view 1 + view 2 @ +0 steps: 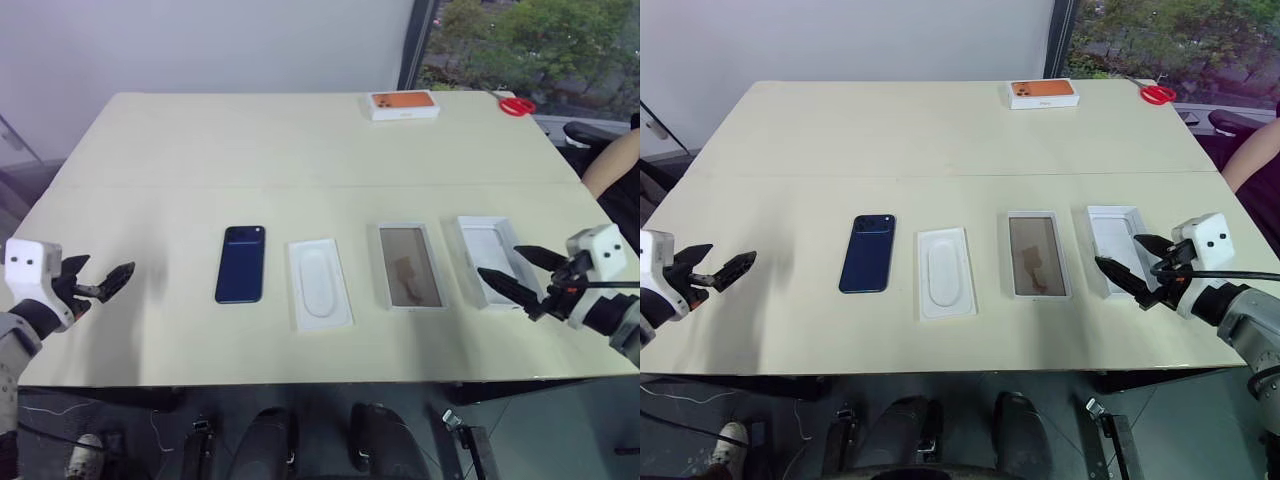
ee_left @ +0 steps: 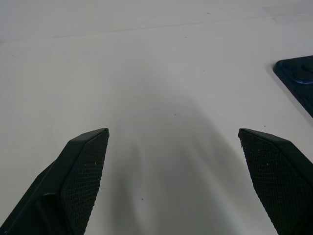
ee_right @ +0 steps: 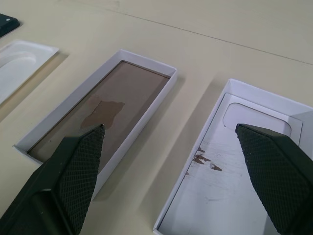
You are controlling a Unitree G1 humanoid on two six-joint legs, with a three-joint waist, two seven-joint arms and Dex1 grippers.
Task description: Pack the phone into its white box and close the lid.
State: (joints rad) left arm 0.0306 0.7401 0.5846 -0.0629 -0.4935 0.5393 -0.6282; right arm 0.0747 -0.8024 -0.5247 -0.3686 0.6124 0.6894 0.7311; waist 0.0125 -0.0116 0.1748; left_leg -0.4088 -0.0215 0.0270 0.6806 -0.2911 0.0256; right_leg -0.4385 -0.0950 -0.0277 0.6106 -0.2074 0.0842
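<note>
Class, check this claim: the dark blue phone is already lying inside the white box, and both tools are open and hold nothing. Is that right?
Not quite. The phone lies on the bare table, with the white insert between it and the white box, which is empty, as the left eye view shows. The left tool and right tool are indeed open and hold nothing.

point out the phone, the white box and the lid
phone (image 1: 241, 264): left eye view, middle of its back
white box (image 1: 410, 266): left eye view, grey-brown inner floor
lid (image 3: 230, 181): right wrist view, white inside face
</note>
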